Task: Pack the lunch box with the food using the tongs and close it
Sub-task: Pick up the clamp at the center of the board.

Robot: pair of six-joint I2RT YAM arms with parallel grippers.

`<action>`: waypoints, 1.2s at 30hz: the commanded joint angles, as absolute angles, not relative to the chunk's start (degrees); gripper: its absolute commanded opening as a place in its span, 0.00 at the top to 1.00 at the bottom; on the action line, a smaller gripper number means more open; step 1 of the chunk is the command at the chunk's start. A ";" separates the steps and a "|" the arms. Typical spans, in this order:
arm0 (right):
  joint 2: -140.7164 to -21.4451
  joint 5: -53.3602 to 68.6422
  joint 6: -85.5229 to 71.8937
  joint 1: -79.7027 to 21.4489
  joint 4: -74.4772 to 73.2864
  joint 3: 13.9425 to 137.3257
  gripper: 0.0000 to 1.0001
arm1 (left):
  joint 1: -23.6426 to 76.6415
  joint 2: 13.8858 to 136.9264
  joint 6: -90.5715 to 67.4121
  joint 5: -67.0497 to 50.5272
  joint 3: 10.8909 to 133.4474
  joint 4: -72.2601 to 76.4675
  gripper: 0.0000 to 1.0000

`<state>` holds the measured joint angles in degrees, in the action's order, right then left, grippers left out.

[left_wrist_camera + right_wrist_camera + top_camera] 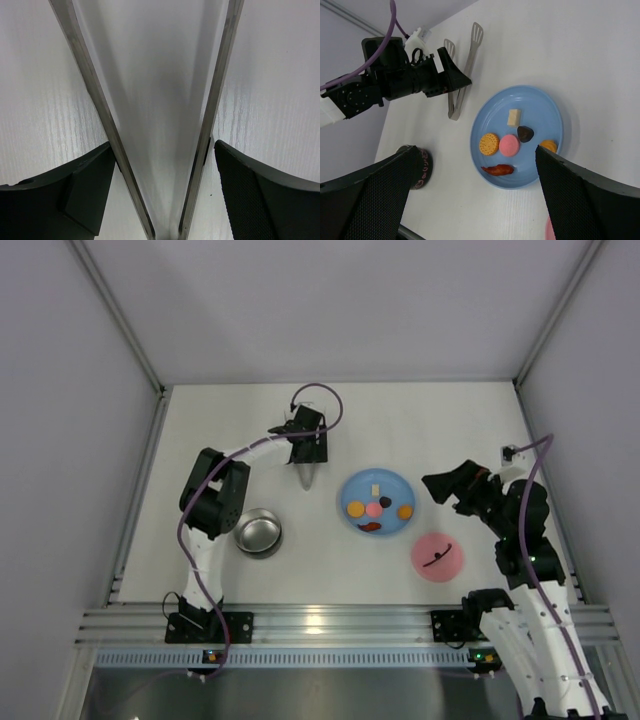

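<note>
Overhead, the long silver V-shaped metal tongs (307,478) lie on the white table (230,430) left of the plate. They are mostly hidden beneath the left gripper (307,455), and only their joined point shows. Left wrist view: both thin arms run off the top edge, so the heads are cut off. The black fingers (85,190) are spread, one outside each arm; whether they press the metal cannot be told. Right gripper (437,490): fingers wide apart, nothing between them, just right of the plate.

Flat round blue plate (352,486), six food pieces:
- two orange discs (489,143), one partly hidden behind a right-gripper finger (585,200)
- one pink disc (509,144)
- one dark round bit (525,133)
- one cream cube (514,117)
- one red-brown strip (497,170)

One small shiny steel pot (259,532) stands uncovered beside the left arm. One round pink lid (437,557) with a black strap handle lies apart, near the plate's right side.
</note>
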<state>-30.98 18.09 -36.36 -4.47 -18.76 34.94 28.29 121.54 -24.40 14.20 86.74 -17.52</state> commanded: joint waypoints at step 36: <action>-34.01 19.86 -34.37 -3.69 -27.42 48.60 0.01 | 32.17 96.86 -28.30 18.72 76.38 -25.40 0.51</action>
<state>-34.26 19.77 -34.57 -4.45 -26.06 45.69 31.97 100.73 -27.29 16.58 77.82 -23.79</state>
